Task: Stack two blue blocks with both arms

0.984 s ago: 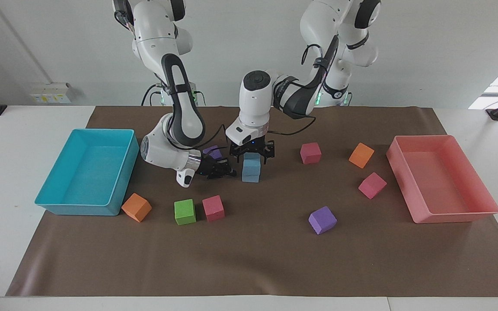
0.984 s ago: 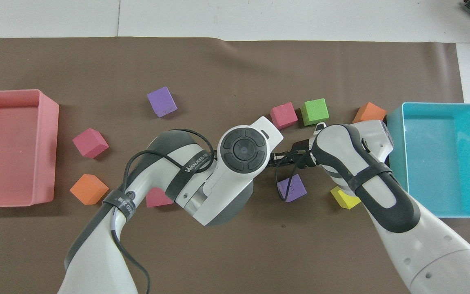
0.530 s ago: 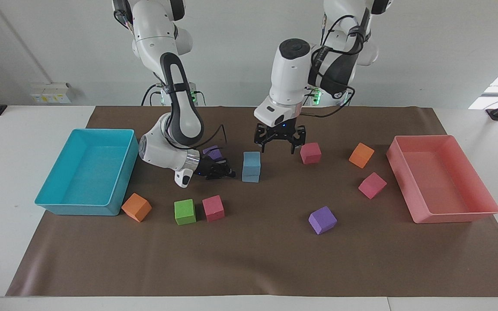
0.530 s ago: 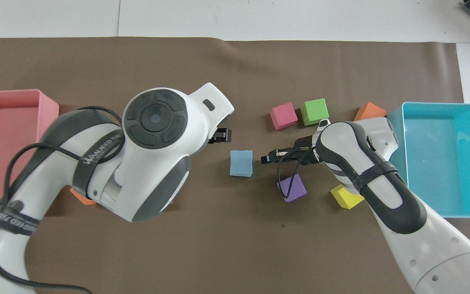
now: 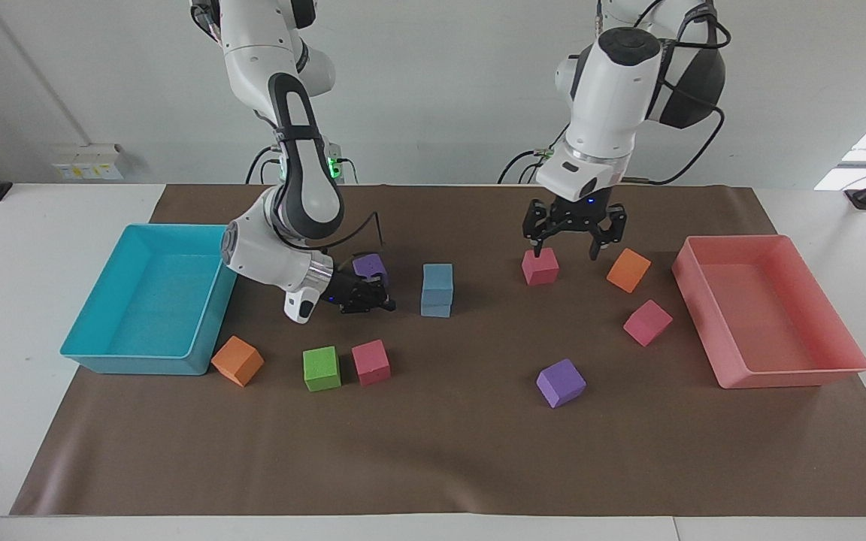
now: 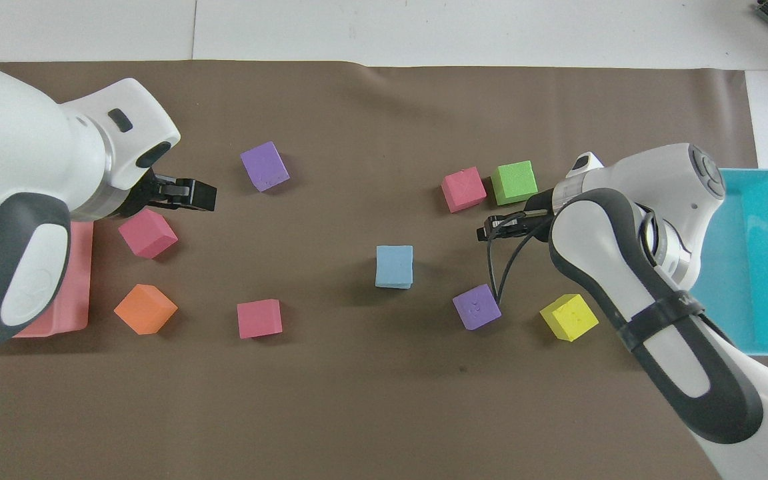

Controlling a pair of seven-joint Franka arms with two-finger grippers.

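The two blue blocks (image 5: 437,289) stand stacked, one on the other, in the middle of the brown mat; the overhead view (image 6: 395,266) shows them as one square. No gripper touches them. My left gripper (image 5: 567,244) is open and empty, raised over the mat above a pink cube (image 5: 539,266) and an orange cube (image 5: 628,269); it also shows in the overhead view (image 6: 191,195). My right gripper (image 5: 376,300) hangs low beside a purple cube (image 5: 370,265), between the stack and the turquoise tray, apart from the stack; it also shows in the overhead view (image 6: 487,230).
A turquoise tray (image 5: 177,229) stands at the right arm's end and a pink tray (image 5: 786,374) at the left arm's end. Loose cubes lie around: orange (image 5: 237,361), green (image 5: 321,368), pink (image 5: 370,362), purple (image 5: 561,382), pink (image 5: 647,321), yellow (image 6: 569,317).
My left gripper has let go of the upper blue block, risen, and swung away toward the left arm's end. My right gripper has drawn back a little toward the turquoise tray.
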